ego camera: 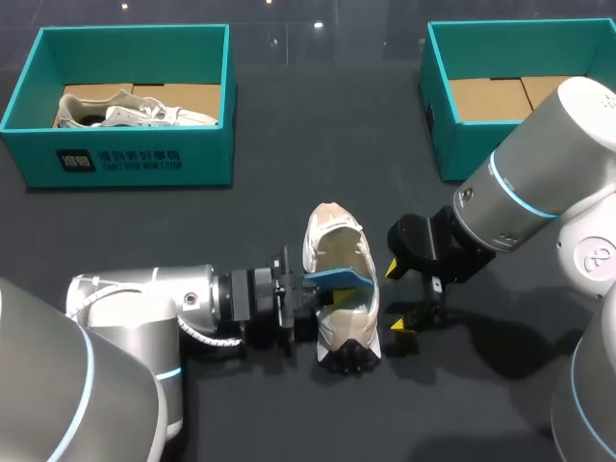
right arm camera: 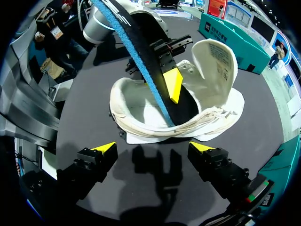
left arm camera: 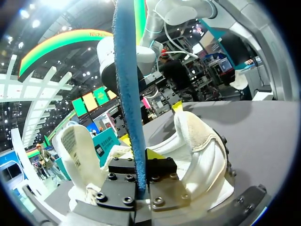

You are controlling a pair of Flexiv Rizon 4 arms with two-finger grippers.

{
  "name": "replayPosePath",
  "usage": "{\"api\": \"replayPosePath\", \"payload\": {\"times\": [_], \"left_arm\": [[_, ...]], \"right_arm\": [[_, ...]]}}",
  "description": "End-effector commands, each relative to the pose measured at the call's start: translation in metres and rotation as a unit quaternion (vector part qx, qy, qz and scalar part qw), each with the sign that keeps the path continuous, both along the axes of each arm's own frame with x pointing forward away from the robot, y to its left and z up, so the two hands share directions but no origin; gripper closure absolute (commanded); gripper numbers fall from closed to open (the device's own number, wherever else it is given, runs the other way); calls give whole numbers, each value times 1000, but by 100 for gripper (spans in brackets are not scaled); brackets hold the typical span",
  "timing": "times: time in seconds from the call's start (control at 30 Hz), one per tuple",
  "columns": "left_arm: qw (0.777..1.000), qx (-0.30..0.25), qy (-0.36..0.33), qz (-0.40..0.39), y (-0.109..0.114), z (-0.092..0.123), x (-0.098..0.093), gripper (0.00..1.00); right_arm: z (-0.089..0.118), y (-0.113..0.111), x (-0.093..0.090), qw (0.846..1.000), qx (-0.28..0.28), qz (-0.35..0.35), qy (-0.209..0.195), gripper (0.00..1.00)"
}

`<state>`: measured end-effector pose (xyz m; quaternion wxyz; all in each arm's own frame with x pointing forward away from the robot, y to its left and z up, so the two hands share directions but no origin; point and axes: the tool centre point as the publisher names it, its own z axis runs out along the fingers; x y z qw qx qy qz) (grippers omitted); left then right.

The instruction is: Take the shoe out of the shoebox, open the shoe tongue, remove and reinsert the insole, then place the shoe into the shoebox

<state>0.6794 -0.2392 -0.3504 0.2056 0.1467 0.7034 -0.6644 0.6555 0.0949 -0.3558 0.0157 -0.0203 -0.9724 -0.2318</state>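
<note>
The white shoe lies out of its box on the dark desk, roughly midway between the two arms and well apart from both boxes. Its tongue is folded back and stands up at the end farther from the robot, so the opening is wide. The left arm comes in low from the left, and the left gripper is clamped on the blue insole. In the left wrist view the insole shows edge-on, pinched between the two finger blocks and rising straight up ahead of them. The right wrist view shows the insole's blue foam edge and black lettered face. It slants down so that its lower end sits inside the shoe while the rest sticks out above the collar, and one yellow tip of the left gripper rests against it over the opening. The right gripper hangs just beside the shoe on the opposite side. Its fingers are spread wide with nothing between them, and the yellow tips are clear of the shoe's side. At the far left of the desk stands a teal shoebox with another shoe lying inside it. A second shoebox stands at the far right, its brown cardboard floor showing.
</note>
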Motion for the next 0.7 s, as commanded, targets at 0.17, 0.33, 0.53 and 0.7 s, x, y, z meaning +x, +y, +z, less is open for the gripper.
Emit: {"api": "replayPosePath", "payload": {"times": [0.17,0.33,0.53,0.7], "left_arm": [[1000,-1,2,-3,-2,0,-1,100],[1000,-4,4,-5,-3,4,-7,100],[1000,-8,-1,-5,-3,11,-11,78],[1000,-12,-4,-6,-2,15,-12,75]], "right_arm": [[-1,1,-1,1000,-1,-1,-1,0],[-1,1,-1,1000,-1,-1,-1,0],[-1,1,-1,1000,-1,-1,-1,0],[-1,1,-1,1000,-1,-1,-1,0]]}}
